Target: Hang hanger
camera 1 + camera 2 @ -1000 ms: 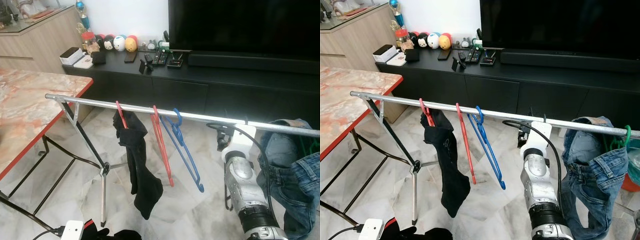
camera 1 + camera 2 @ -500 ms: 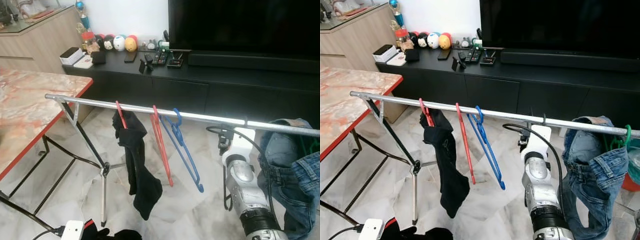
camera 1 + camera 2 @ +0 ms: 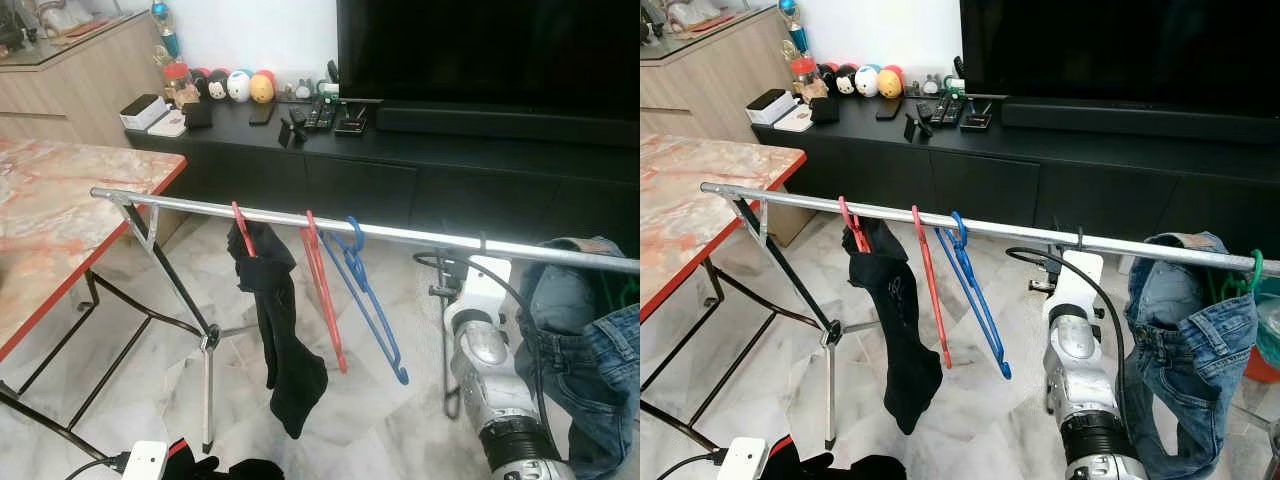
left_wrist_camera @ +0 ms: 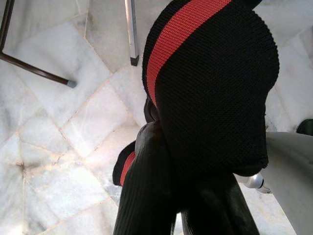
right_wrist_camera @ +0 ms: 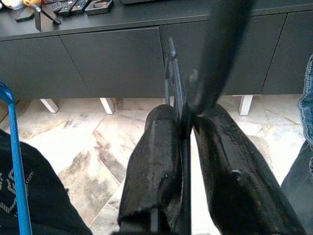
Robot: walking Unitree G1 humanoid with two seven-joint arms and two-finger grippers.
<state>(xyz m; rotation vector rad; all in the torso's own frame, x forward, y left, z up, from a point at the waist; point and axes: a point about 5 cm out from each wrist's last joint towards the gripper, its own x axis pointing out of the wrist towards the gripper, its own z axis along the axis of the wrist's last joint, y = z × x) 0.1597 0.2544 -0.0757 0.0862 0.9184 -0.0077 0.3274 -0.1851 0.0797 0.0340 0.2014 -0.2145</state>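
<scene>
One black hanger pinched, prob. on rail.

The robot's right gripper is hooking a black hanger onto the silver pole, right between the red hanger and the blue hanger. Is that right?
Not quite. The right gripper is hooking the black hanger onto the silver pole, but between the blue hanger and the jeans, not between the red hanger and the blue one. The right eye view shows it.

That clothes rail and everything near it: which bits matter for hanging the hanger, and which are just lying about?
For the job:
black hanger
right pincer
rail

Lying about:
red hanger
blue hanger
jeans
remotes
</scene>
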